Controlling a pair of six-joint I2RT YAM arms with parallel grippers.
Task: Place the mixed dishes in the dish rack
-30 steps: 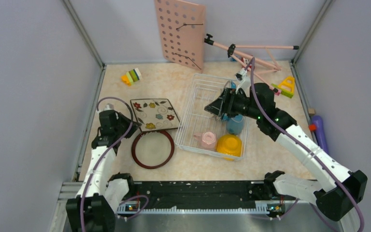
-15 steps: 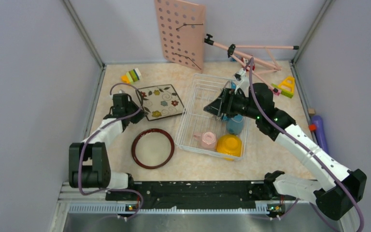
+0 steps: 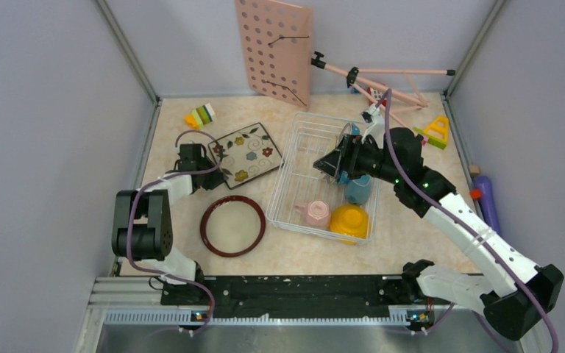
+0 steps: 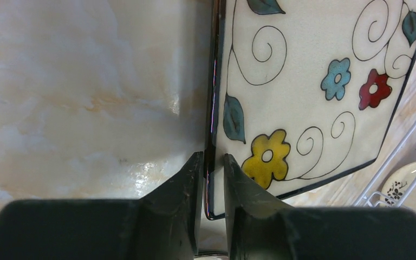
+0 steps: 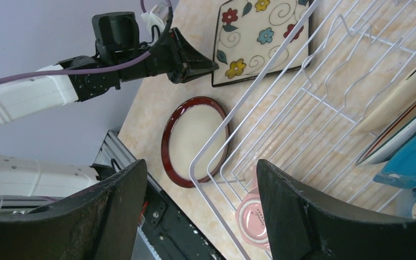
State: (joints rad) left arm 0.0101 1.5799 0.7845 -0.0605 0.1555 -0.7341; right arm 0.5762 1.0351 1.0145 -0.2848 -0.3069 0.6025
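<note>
Glazed ceramic square floral plate [image 3: 244, 153] on beige tabletop [image 3: 184, 143], just beside white wire dish rack [image 3: 282, 170] | left gripper [image 4: 212, 162] straddling its thin dark rim, clamped or slack: cannot tell | right gripper [image 5: 200, 162] spread wide, empty | likely stiff, slick, breakable; best pinched deep across rim

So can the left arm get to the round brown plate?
Probably yes. The brown plate lies uncovered right beside the left claw, but that claw is around the flower plate's edge right now.

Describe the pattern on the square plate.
Cream square floral plate with dark rim, black swirls, teal leaves, yellow, blue and red flowers; clearest in left wrist view.
</note>
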